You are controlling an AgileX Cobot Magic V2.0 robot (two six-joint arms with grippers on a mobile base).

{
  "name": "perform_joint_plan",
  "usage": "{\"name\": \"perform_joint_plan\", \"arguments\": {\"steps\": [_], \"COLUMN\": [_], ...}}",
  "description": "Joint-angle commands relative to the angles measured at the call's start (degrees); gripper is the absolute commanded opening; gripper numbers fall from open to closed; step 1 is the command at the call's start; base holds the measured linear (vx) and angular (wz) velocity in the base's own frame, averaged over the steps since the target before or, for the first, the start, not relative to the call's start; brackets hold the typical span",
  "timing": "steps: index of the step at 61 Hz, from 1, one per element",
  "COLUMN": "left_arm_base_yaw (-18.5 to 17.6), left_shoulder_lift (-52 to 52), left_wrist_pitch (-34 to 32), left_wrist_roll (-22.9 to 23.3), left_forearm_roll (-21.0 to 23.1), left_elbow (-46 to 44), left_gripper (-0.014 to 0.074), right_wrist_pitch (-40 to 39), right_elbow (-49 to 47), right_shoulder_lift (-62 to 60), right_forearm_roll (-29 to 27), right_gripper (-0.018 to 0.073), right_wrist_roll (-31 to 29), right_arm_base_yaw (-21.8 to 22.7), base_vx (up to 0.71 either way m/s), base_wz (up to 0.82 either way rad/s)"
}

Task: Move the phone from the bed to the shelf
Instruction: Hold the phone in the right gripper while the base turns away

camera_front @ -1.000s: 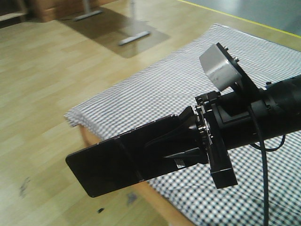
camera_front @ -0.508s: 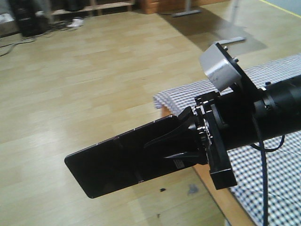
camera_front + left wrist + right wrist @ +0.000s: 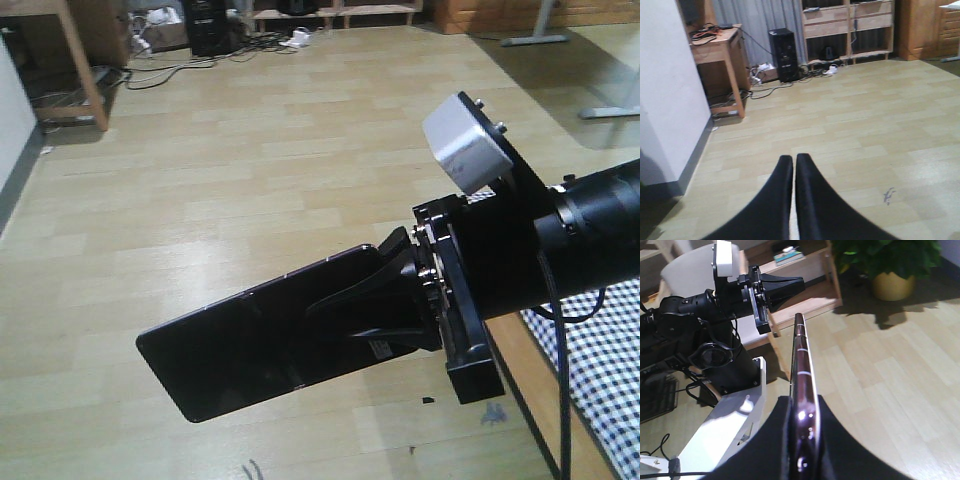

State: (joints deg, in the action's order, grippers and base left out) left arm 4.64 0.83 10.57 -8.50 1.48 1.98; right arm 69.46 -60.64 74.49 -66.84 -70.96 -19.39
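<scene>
Half the phone hides within the clamped right pincer; the left pincer is pressed together, the bed cropped.

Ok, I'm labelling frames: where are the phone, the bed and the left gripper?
phone (image 3: 225, 360), front view, glossy face.
bed (image 3: 610, 380), front view, checked cloth.
left gripper (image 3: 794, 160), left wrist view, between shut fingertips.

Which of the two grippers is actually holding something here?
The right gripper: it clamps the black phone, seen edge-on in its wrist view. The left gripper is shut with nothing in it.
</scene>
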Motion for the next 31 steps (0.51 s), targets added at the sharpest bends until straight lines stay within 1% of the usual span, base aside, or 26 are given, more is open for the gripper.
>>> {"name": "perform_joint_plan", "arguments": {"steps": [1,16,31], "left_arm_base_yaw": [-0.1,-0.1,-0.1], "left_shoulder_lift": [0.6,0.6,0.6], "left_wrist_pitch": [-4.1,-4.1,-4.1], "left_wrist_roll": [0.3,0.3,0.3], "left_forearm_roll": [0.5,0.5,0.5], "left_elbow": [-1.3,-1.3,-1.3], "left_gripper": [0.0001,0.0001,0.0001], "right_wrist_pitch": [4.3,4.3,4.3], "right_elbow": [-1.5,-1.5,-1.5], "right_shoulder_lift": [-1.7,-1.7,-1.7], "right_forearm_roll": [-5.2,-5.2,-5.2], "right_gripper": [-0.0002,-0.0002,-0.0002], "right_wrist_roll": [-0.4,-0.4,-0.5], "right_arm_base_yaw": [0.2,0.2,0.2], "base_vx": [-0.08,-0.06,0.00], "base_wz": [0.32,0.23,0.02]}}
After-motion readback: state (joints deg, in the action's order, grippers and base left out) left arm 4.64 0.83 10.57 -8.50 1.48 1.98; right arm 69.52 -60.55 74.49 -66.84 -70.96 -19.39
